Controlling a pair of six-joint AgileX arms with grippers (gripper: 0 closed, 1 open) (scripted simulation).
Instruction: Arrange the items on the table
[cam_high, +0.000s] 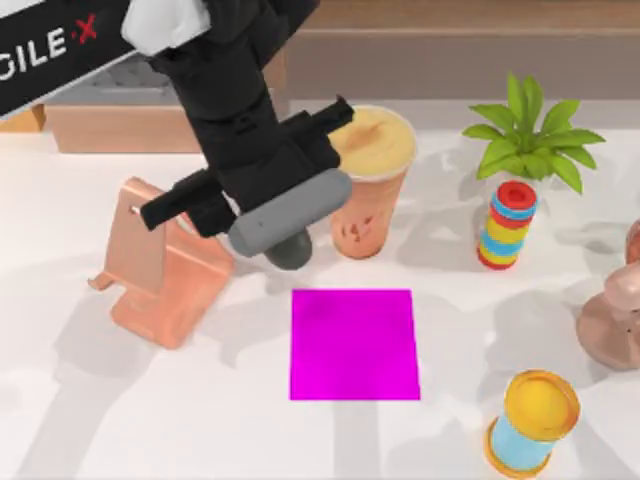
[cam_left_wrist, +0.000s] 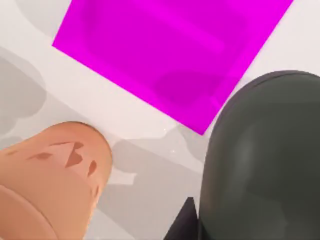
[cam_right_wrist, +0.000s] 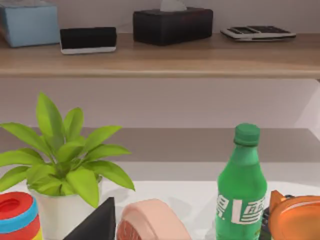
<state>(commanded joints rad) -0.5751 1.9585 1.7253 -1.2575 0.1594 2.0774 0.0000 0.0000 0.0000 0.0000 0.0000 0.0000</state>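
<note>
I've got the wide white counter under me, and the left arm reaches in from eleven o'clock across the top view. The copper-coloured angled stand sits at nine o'clock. The flat magenta square pad lies dead centre. The tall orange drink cup with the creamy-yellow top stands at twelve o'clock of the pad, upright.

The left claw hangs between stand and cup, just off the pad's eleven o'clock corner, and it carries the dark grey oval computer mouse, clamped and off the counter as far as I can judge. In the left wrist view the mouse looms large, smooth and glossy, with the pad below and the cup's orange wall close beside.

Risks as I see them: that cup is very near the claw's side, so a sideways swing could tip it. The mouse shell is rounded and slick, so a loose grip could let it slide out. Setting down early would leave it half off the pad.

The right arm is parked off at three o'clock; whether its claw is wide or narrow I cannot tell.
</note>
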